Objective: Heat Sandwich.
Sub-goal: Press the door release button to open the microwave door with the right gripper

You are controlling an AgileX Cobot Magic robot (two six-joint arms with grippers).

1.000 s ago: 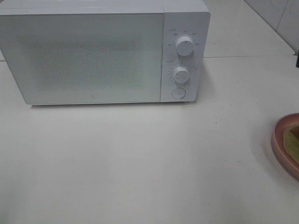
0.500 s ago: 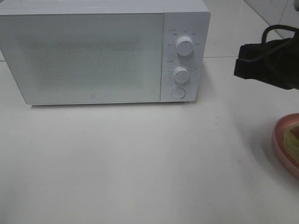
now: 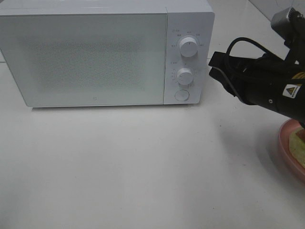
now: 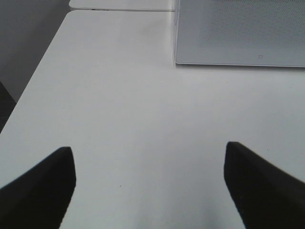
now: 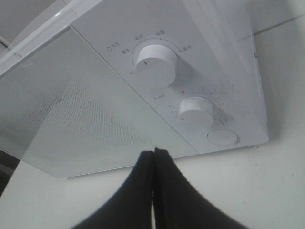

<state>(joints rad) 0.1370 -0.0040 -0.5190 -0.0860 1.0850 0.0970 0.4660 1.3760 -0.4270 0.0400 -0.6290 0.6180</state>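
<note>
1. A white microwave (image 3: 95, 57) sits at the back of the white table (image 3: 143, 167). Its door is closed.
2. On its right side are two round knobs, a top knob (image 3: 188, 47) and a lower knob (image 3: 184, 75). A round button (image 3: 181, 95) sits under them.
3. The sandwich (image 3: 300, 142) lies on a pink plate (image 3: 285, 143) at the far right edge of the table, well apart from the microwave. Only a small bit of it shows.
4. The black right arm (image 3: 267, 86) reaches in from the right, above the plate. Its front end is near the microwave's right side, level with the knobs.
5. The right gripper (image 5: 153, 160) has its two fingers pressed tight together and holds nothing. It points toward the knobs and the button.
6. The left gripper (image 4: 148, 157) is spread wide — only bare table shows between its fingers. It holds nothing, and the microwave's front is a bit ahead of it.
</note>
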